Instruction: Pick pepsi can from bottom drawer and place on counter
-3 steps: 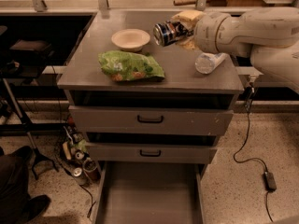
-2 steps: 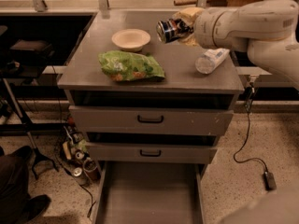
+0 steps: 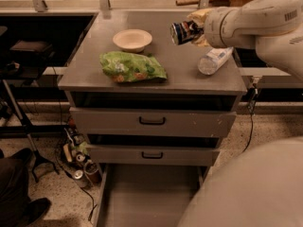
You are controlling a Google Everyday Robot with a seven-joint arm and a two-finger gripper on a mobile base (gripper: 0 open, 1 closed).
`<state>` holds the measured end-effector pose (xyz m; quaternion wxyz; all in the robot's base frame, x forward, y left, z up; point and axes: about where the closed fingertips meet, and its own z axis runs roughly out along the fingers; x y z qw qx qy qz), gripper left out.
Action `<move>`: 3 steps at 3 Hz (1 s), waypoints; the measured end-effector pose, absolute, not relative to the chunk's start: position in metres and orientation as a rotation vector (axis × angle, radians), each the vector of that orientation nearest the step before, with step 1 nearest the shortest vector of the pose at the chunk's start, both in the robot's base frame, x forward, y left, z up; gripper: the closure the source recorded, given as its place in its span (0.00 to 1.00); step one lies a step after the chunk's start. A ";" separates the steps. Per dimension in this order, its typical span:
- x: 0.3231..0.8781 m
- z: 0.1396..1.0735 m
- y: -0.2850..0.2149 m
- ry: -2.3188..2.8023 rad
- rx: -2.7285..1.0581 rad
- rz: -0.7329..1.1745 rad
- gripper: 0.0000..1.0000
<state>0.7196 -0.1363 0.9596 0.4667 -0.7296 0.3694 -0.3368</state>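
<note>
The dark blue pepsi can (image 3: 183, 32) is held tilted on its side, silver end facing left, above the right rear of the grey counter (image 3: 180, 70). My gripper (image 3: 196, 30) is shut on the pepsi can, with the white arm reaching in from the right. The bottom drawer (image 3: 149, 197) is pulled open below the cabinet and shows only its flat grey floor.
On the counter are a white bowl (image 3: 132, 39), a green chip bag (image 3: 131, 67) and a clear plastic water bottle (image 3: 214, 60) lying on its side. The two upper drawers (image 3: 152, 122) have black handles. Cans and cables (image 3: 80, 167) lie on the floor at left.
My gripper has moved the pepsi can slightly to the right. Nothing else has moved.
</note>
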 end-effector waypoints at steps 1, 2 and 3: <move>0.724 0.957 -0.126 0.920 -1.774 -0.815 1.00; 0.728 0.952 -0.114 0.935 -1.767 -0.801 1.00; 0.734 0.947 -0.104 0.959 -1.769 -0.803 0.74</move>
